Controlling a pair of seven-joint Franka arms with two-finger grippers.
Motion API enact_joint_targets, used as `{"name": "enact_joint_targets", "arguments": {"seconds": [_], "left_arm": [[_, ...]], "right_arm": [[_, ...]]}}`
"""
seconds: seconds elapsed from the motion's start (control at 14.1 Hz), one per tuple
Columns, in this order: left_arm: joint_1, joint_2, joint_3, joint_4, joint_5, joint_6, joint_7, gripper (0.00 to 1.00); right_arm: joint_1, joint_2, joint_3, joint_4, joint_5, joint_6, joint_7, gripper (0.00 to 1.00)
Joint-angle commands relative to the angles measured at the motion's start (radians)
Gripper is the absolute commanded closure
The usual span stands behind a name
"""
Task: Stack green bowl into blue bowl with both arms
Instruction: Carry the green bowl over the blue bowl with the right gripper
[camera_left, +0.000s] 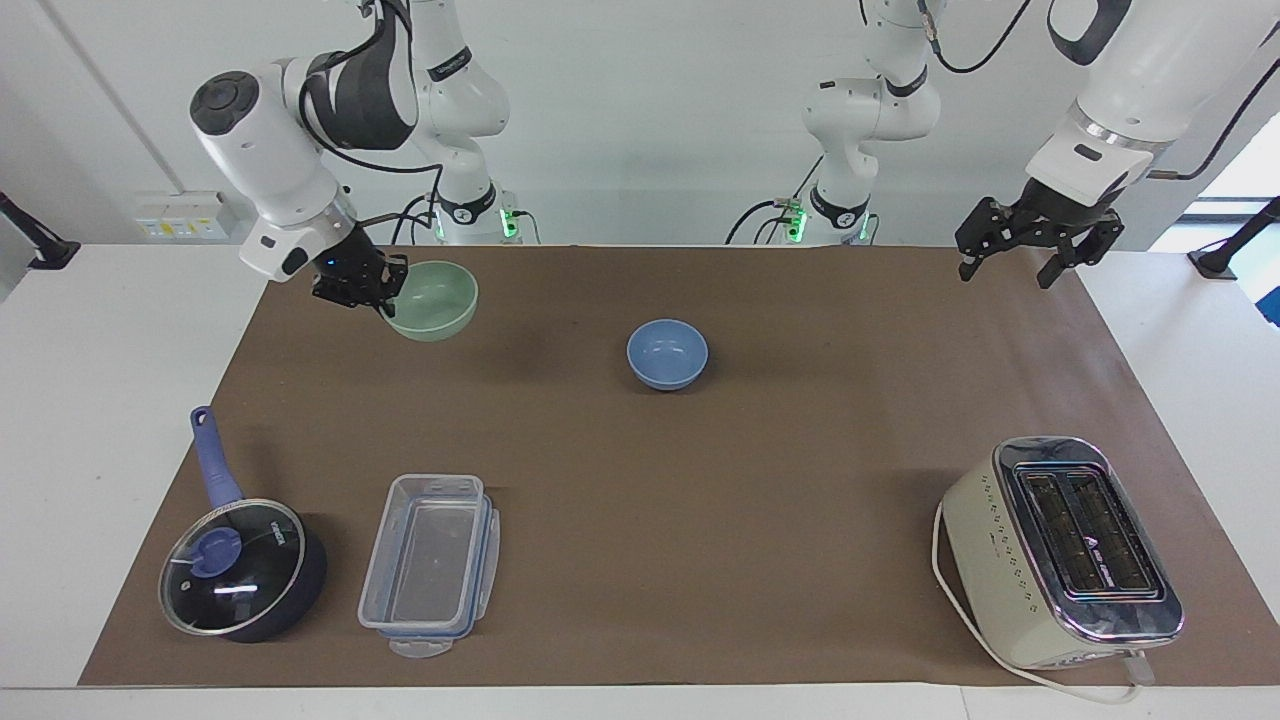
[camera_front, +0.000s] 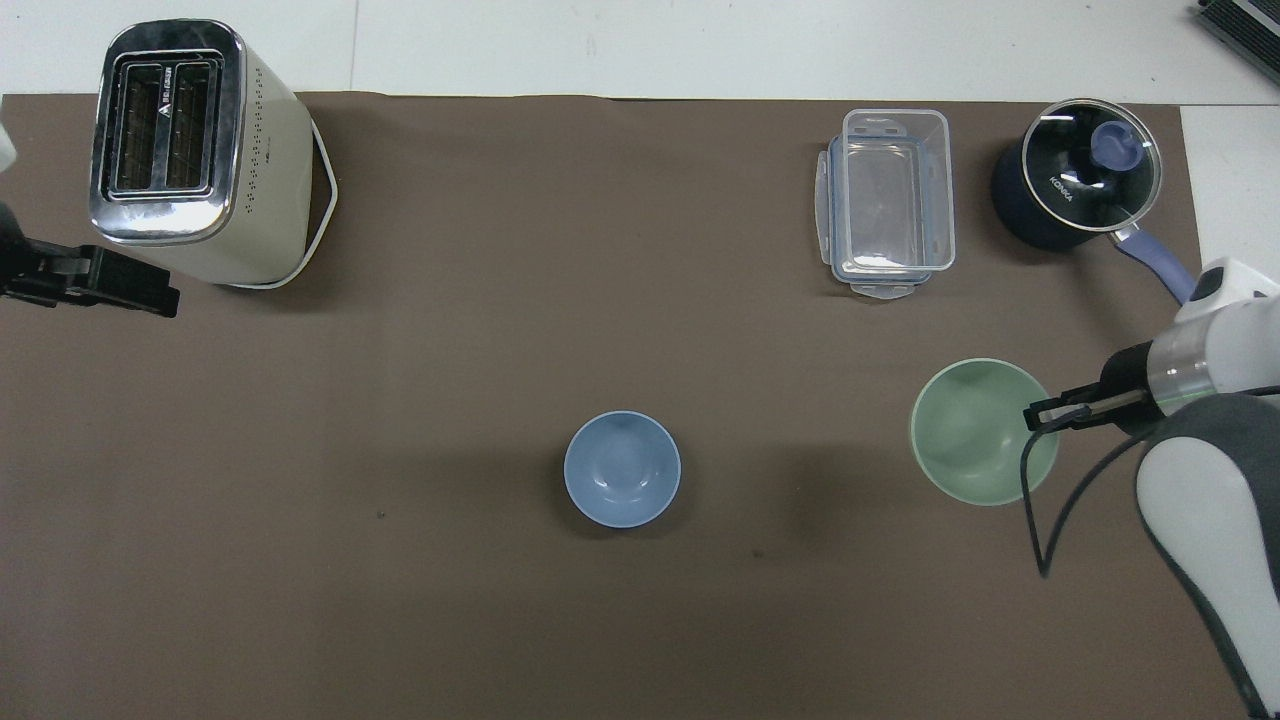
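The pale green bowl (camera_left: 436, 301) (camera_front: 982, 431) hangs in the air over the brown mat at the right arm's end of the table, slightly tilted. My right gripper (camera_left: 386, 300) (camera_front: 1040, 412) is shut on its rim. The blue bowl (camera_left: 667, 354) (camera_front: 622, 468) sits upright and empty on the mat near the middle of the table, apart from the green bowl. My left gripper (camera_left: 1005, 272) (camera_front: 150, 292) hangs open and empty over the mat's edge at the left arm's end, where that arm waits.
A cream toaster (camera_left: 1065, 550) (camera_front: 190, 150) stands at the left arm's end, farther from the robots. A clear plastic container (camera_left: 432, 560) (camera_front: 890, 200) and a dark blue lidded saucepan (camera_left: 240, 570) (camera_front: 1075, 175) lie at the right arm's end, farther from the robots than the bowls.
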Motion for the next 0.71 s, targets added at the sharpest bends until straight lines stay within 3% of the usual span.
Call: {"name": "enact_joint_targets", "arguments": {"seconds": [0.0,0.28,0.64], "left_arm": [[0.007,-0.026,-0.004,-0.026,0.019,-0.010,0.009,0.00],[0.006,-0.026,-0.004,-0.027,0.019,-0.010,0.009,0.00],[0.007,-0.026,-0.004,-0.027,0.019,-0.013,0.009,0.00]], "right_arm": [[-0.010,-0.006,0.093,0.019,0.021,-0.020,0.133,1.00],[0.007,-0.025,0.190,0.008,0.040,-0.020,0.246,1.00],[0.168,-0.011,0.192,-0.018,0.075,0.001,0.412,1.00]]}}
